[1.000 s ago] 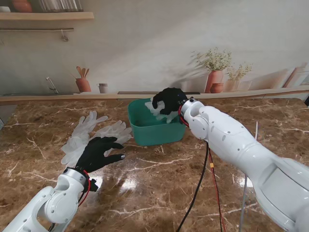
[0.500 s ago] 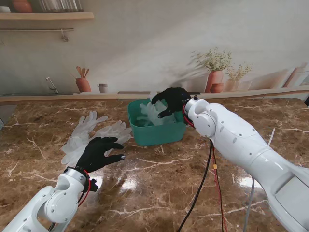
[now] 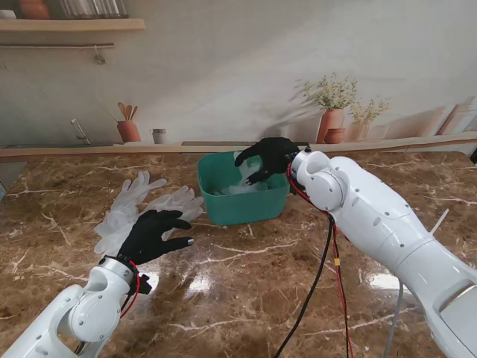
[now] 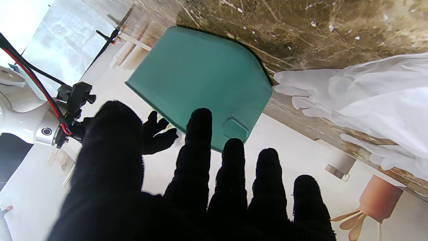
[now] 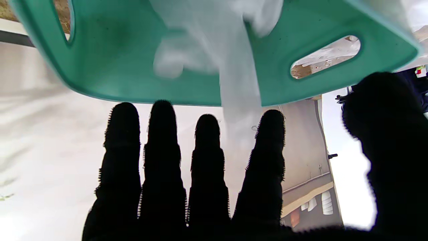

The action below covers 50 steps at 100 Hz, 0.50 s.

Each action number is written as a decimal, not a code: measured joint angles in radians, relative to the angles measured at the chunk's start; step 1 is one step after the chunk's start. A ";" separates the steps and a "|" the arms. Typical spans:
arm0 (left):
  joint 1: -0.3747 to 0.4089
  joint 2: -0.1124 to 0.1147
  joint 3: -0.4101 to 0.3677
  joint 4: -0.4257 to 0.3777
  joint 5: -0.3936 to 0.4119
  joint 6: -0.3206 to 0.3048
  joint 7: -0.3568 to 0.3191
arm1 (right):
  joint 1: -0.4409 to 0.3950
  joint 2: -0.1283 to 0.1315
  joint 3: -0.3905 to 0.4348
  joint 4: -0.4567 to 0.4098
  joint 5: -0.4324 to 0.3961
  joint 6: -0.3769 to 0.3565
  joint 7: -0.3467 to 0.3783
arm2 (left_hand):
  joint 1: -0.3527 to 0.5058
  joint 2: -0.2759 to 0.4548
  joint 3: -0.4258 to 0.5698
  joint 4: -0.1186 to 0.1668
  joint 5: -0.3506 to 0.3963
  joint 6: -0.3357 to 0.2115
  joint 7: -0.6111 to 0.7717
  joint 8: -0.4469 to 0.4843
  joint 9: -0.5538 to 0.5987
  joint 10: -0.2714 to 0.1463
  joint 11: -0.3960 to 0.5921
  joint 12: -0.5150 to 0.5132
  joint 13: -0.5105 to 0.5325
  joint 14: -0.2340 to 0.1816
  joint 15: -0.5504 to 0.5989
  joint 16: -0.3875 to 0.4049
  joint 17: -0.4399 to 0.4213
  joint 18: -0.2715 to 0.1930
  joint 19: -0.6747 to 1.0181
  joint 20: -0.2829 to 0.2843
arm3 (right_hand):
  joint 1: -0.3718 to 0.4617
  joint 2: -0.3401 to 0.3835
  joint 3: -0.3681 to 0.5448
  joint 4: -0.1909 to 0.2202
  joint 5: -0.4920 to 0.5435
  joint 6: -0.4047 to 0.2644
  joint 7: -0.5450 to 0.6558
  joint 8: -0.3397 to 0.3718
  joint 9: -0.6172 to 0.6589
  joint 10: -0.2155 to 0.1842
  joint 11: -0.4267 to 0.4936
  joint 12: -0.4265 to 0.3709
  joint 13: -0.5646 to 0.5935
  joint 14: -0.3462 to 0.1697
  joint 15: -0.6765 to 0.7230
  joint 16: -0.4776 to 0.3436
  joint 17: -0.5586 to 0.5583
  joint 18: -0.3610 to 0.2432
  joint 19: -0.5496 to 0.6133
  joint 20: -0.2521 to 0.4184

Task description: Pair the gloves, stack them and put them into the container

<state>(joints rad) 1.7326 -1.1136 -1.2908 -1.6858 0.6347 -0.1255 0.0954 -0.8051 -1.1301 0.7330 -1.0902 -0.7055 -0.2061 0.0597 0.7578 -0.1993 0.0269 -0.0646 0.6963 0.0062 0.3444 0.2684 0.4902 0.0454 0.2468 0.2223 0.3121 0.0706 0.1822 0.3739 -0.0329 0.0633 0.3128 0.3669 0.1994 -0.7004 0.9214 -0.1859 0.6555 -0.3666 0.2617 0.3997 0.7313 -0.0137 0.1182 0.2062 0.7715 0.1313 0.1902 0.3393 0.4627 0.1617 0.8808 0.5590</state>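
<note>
Gloves [image 3: 141,205] of thin translucent white lie in a loose heap on the brown marble table [image 3: 246,291], on the left side and just to the left of the green container [image 3: 240,200]; some of their fingers point away from me toward the far wall. In the left wrist view the same heap [image 4: 374,97] lies close beside the container's [image 4: 200,80] outer wall, its nearest fingertips almost at the tub's corner.

Nearer to me, the left hand [image 3: 151,235], dressed in black fabric, hovers above the table with its fingers spread, its fingertips at the near edge of the heap; it grasps nothing. From its own wrist camera the black fingers [image 4: 197,147] stand apart with only air between them.

At the middle of the table the container sits upright, and a crumpled white glove [image 3: 242,188] hangs inside it against the far wall. The right wrist view shows this white glove [image 5: 214,43] blurred, draped within the tub's [image 5: 110,57] interior and over its rim, between two handle slots.

On the right, the right hand [image 3: 270,156] hovers above the container's far rim, fingers extended and separated, opening, with the glove still hanging at them. Its wrist camera shows four straight black fingers [image 5: 164,150] side by side with the thumb set apart. A red and a black cable [image 3: 322,272] hang from the right arm down to the table.
</note>
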 measured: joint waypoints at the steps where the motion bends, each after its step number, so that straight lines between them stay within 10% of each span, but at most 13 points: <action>1: 0.000 0.000 0.000 0.000 0.000 0.000 0.000 | -0.001 0.000 0.001 -0.001 0.003 0.001 0.001 | 0.000 0.000 0.000 0.000 0.000 0.000 0.000 0.000 0.000 0.000 -0.002 0.000 0.000 0.000 0.000 0.000 0.000 0.000 0.000 0.000 | 0.000 0.006 -0.009 0.000 0.000 -0.002 0.000 -0.001 -0.009 0.006 -0.005 -0.006 0.000 0.002 0.000 0.000 -0.001 0.003 -0.004 0.000; 27: -0.003 0.000 0.001 0.000 -0.001 0.000 -0.002 | -0.020 0.007 0.024 -0.014 -0.004 0.007 -0.006 | 0.000 0.012 0.000 0.000 0.000 -0.001 0.000 0.000 0.000 0.000 -0.009 -0.001 -0.010 0.022 0.000 0.000 -0.001 0.008 -0.013 0.001 | -0.035 0.137 -0.170 0.105 -0.030 -0.011 0.010 -0.040 -0.147 0.050 -0.041 -0.096 -0.099 0.033 -0.021 -0.078 -0.064 0.023 -0.062 0.000; 50: -0.002 0.001 -0.002 -0.003 0.001 0.000 -0.007 | -0.127 0.020 0.159 -0.125 -0.106 -0.012 -0.036 | 0.000 0.012 0.000 0.000 0.000 -0.001 0.000 0.000 0.000 0.000 -0.010 -0.001 -0.010 0.022 0.000 0.000 -0.001 0.010 -0.022 0.012 | -0.077 0.141 -0.137 0.105 -0.082 0.143 -0.038 -0.033 -0.069 -0.056 0.023 -0.022 -0.109 -0.135 -0.027 -0.078 -0.084 -0.088 -0.141 -0.023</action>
<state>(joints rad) 1.7308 -1.1126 -1.2928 -1.6893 0.6358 -0.1253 0.0889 -0.9321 -1.1100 0.8919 -1.2151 -0.8116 -0.2183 0.0238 0.7578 -0.1870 0.0269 -0.0646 0.6963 0.0053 0.3444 0.2686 0.4902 0.0458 0.2372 0.2210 0.3025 0.0928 0.1820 0.3739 -0.0343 0.0728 0.2909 0.3784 0.1227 -0.5591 0.7840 -0.0805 0.5739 -0.2240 0.2234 0.3667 0.6627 -0.0693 0.1413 0.1839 0.6630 -0.0035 0.1633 0.2610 0.3786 0.0740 0.7399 0.5361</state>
